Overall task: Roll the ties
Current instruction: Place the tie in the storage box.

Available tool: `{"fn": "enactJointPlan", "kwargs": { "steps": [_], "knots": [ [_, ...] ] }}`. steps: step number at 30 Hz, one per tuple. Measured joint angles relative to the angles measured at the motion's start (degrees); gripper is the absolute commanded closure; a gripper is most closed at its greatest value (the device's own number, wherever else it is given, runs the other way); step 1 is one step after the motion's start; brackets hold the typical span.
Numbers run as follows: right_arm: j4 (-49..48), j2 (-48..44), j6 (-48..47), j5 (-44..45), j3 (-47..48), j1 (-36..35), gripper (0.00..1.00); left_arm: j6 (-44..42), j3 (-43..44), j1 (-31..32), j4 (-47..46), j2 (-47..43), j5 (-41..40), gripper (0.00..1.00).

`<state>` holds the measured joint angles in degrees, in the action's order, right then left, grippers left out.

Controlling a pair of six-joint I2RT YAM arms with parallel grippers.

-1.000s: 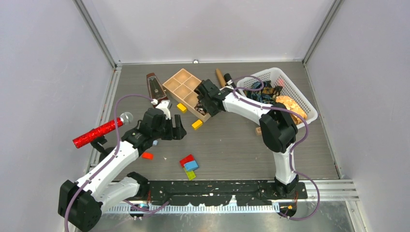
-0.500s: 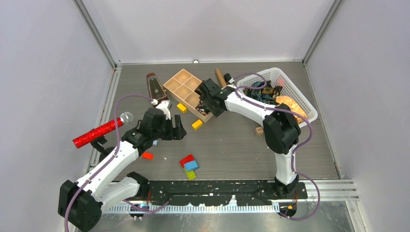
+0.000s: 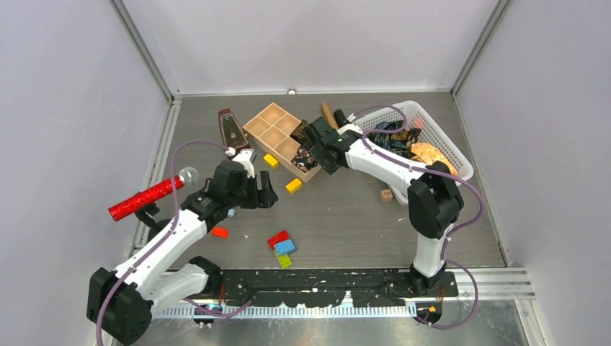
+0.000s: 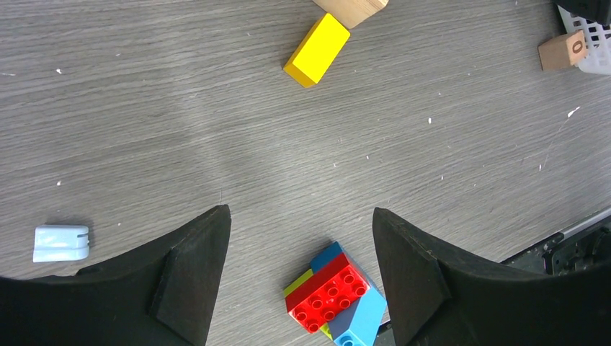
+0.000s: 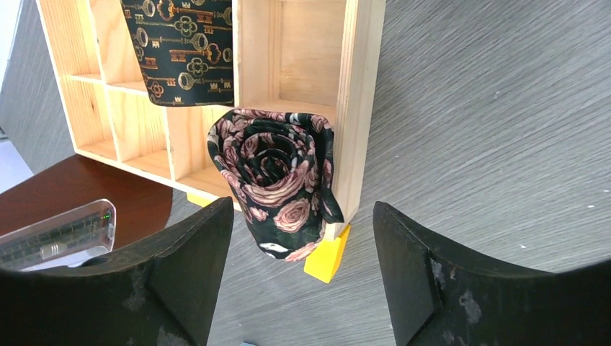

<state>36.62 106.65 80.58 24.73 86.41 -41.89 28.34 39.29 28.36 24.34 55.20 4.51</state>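
Black rose-print tie [image 5: 277, 184] sits rolled in corner compartment of wooden tray [image 5: 358, 108]. R jaws hang open just above it, L jaws open over bench [image 4: 216, 144], both empty. Placing step looks done, imo. Next: lift clear w/o snagging roll, fetch another tie [image 3: 393, 135] from basket [image 3: 447, 140].

Robot test cell in a lab, not a lived-in room. Plain pale grey wall panels [image 3: 65, 108] on three sides, set in bare aluminium corner struts [image 3: 143, 50]. They box in a grey wood-grain tabletop [image 3: 346, 216].

White-and-black jointed left arm [image 3: 162, 241] and matching right arm [image 3: 382, 164] rise from a black perforated mounting rail [image 3: 324, 277] at the near edge. Loose purple cable [image 3: 191, 144] loops along each.

Mismatched props are scattered about: coloured plastic toy bricks [image 3: 281, 249], white plastic lattice basket [image 3: 439, 133], pale wooden divided tray [image 3: 268, 121], red glittery microphone [image 3: 144, 198].
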Motion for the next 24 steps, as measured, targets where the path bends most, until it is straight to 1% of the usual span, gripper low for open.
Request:
{"fn": "enactJointPlan", "kwargs": {
  "steps": [5,9,11,13,14,19,24],
  "knots": [
    [-2.08,-2.86,-5.84,0.11,-3.1,0.02,0.29,0.0,1.22,0.0,-0.11,0.76,-0.2,0.25],
    [-5.68,-5.84,-12.15,-3.04,-6.71,1.44,0.4,-0.17,3.87,0.0,-0.9,2.91,-0.44,0.26],
    [-8.33,-6.99,-15.21,-6.88,-8.46,3.43,0.5,-0.26,5.68,-0.02,-1.9,4.79,-0.46,0.32],
    [-10.73,-7.52,-18.12,-10.56,-9.81,5.95,0.52,-0.24,7.52,-0.2,-3.74,7.28,-0.44,0.38],
    [-12.24,-7.54,-19.76,-12.66,-10.54,7.56,0.52,-0.2,8.48,-0.37,-4.87,8.94,-0.39,0.4],
    [-15.65,-7.52,-28.74,-20.98,-11.08,12.74,0.39,0.44,12.5,-1.33,-9.7,17.51,0.52,0.41],
    [-15.72,-6.84,-37.7,-27.06,-6.75,12.35,0.33,1.18,14.29,-2.38,-11.45,22.16,1.46,0.42]
  ]
}}
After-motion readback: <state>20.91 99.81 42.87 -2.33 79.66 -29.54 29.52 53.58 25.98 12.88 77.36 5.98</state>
